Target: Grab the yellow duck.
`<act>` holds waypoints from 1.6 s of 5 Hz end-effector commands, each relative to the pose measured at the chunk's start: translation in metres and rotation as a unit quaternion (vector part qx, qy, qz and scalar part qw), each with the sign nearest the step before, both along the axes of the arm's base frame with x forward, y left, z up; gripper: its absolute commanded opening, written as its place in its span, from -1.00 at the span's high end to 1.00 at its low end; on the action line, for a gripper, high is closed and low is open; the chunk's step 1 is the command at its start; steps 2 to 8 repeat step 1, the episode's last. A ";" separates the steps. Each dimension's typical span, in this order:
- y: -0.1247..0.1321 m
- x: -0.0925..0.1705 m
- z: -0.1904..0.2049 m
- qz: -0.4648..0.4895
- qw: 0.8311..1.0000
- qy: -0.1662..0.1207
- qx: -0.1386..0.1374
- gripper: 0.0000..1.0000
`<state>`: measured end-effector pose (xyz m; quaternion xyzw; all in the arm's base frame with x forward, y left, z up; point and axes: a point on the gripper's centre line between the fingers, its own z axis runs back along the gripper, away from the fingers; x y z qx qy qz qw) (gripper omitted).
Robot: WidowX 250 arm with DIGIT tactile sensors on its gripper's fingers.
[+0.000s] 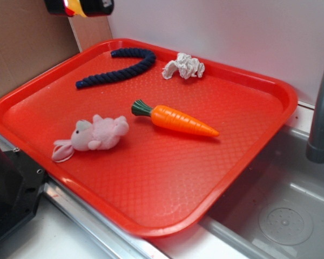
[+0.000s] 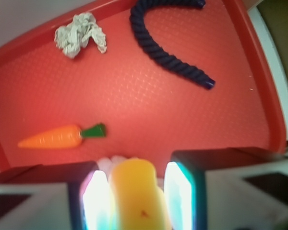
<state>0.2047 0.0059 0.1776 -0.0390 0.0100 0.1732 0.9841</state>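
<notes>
The yellow duck (image 2: 137, 191) fills the gap between my gripper's (image 2: 137, 168) two bright pads (image 2: 97, 201) in the wrist view, blurred and very close to the lens. It hangs well above the red tray (image 2: 134, 105). In the exterior view only the gripper's (image 1: 78, 6) lower edge shows at the top left corner, with a bit of the yellow duck (image 1: 75, 8) in it, high over the pink bunny. My gripper is shut on the duck.
On the tray lie a pink plush bunny (image 1: 94, 135), an orange carrot (image 1: 178, 120), a dark blue rope (image 1: 119, 65) and a crumpled white cloth (image 1: 183, 66). A steel sink (image 1: 281, 216) and grey faucet (image 1: 321, 108) are at the right.
</notes>
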 end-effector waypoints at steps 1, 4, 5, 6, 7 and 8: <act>0.053 -0.009 0.028 0.010 0.999 -0.006 -0.033 1.00; 0.053 -0.009 0.028 0.010 0.999 -0.006 -0.033 1.00; 0.053 -0.009 0.028 0.010 0.999 -0.006 -0.033 1.00; 0.053 -0.009 0.028 0.010 0.999 -0.006 -0.033 1.00; 0.053 -0.009 0.028 0.010 0.999 -0.006 -0.033 1.00; 0.053 -0.009 0.028 0.010 0.999 -0.006 -0.033 1.00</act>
